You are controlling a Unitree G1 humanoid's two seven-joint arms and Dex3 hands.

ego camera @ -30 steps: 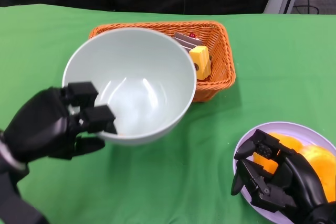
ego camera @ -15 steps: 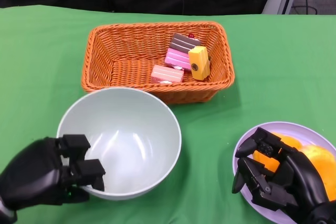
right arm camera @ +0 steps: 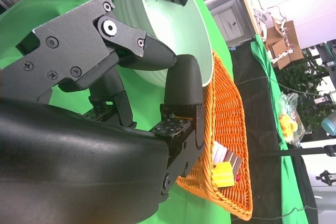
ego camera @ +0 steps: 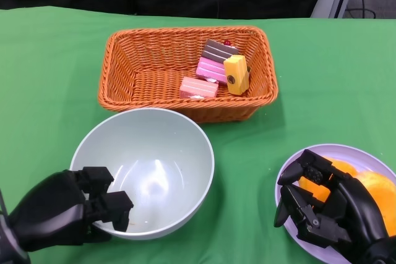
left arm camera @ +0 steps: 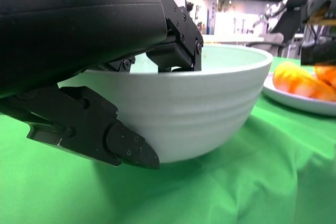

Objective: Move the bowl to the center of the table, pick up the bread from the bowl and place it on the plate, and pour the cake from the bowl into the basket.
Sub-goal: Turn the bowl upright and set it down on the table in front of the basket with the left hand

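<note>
Head view: the left hand (ego camera: pixel 59 217) pinches the near rim of the bowl (ego camera: pixel 143 171), fingers hooked inside and the rest outside. The bowl looks empty and sits upright just ahead of that hand, with the basket (ego camera: pixel 187 73) beyond it holding the cake pieces (ego camera: pixel 213 71). The step in hand seems to be setting the bowl down, so the fingers should part only once its base is flat on the surface (ego camera: pixel 55 60), then lift clear without dragging the rim. The right hand (ego camera: pixel 328 211) hovers over the plate (ego camera: pixel 291 174) with fingers nearly closed and empty, the bread (ego camera: pixel 377 193) beside it.

Right wrist view: the right hand (right arm camera: pixel 157 103) grips nothing; bowl and basket lie past its fingertips.

Left wrist view: the left hand (left arm camera: pixel 121 98) clamps the bowl wall (left arm camera: pixel 199 108), whose base appears to meet the green cloth, so release straight off.
</note>
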